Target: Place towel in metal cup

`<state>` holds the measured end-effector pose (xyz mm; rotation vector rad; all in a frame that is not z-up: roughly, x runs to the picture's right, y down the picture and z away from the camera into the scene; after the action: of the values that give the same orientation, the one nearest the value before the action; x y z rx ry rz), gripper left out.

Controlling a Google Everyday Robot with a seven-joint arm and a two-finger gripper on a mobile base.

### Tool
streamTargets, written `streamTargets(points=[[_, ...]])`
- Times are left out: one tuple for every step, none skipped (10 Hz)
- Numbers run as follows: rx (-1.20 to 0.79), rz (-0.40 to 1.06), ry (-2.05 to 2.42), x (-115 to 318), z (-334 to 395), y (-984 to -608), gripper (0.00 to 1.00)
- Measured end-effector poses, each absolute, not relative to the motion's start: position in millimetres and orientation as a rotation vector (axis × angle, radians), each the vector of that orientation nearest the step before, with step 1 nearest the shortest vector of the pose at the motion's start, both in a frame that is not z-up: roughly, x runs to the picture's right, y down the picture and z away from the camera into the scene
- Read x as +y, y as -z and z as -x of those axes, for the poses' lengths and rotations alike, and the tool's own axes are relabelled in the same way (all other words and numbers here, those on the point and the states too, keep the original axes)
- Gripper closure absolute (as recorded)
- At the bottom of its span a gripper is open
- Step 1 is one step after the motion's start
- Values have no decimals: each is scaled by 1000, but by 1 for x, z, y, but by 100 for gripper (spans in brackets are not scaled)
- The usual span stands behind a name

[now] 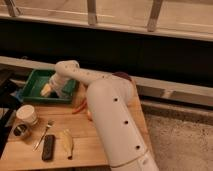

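My gripper [56,86] is at the end of the white arm [107,115], down inside the green tray [31,94] at the back left of the wooden table. A pale yellowish cloth-like thing [46,90], possibly the towel, lies in the tray right beside the gripper; whether they touch is unclear. The metal cup [21,132] stands near the table's left edge, well in front of the tray and apart from the gripper.
A white cup [27,115] stands just behind the metal cup. A fork [44,135], a black remote-like object [48,147] and a yellow item [66,142] lie at the front. An orange carrot-like thing [80,106] lies by the arm. A dark wall runs behind.
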<state>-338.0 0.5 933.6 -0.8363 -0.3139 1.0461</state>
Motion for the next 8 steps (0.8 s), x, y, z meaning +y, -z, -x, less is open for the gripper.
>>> streamTargets(points=[[-311, 846, -1027, 3, 341, -934, 55], [-311, 850, -1015, 4, 342, -933, 63], [-308, 856, -1000, 6, 342, -932, 74], [-313, 859, -991, 7, 343, -929, 85], [-319, 855, -986, 4, 340, -925, 94], [-326, 847, -983, 0, 335, -920, 99], [-345, 836, -981, -6, 329, -909, 100], [-361, 826, -979, -12, 325, -899, 100]])
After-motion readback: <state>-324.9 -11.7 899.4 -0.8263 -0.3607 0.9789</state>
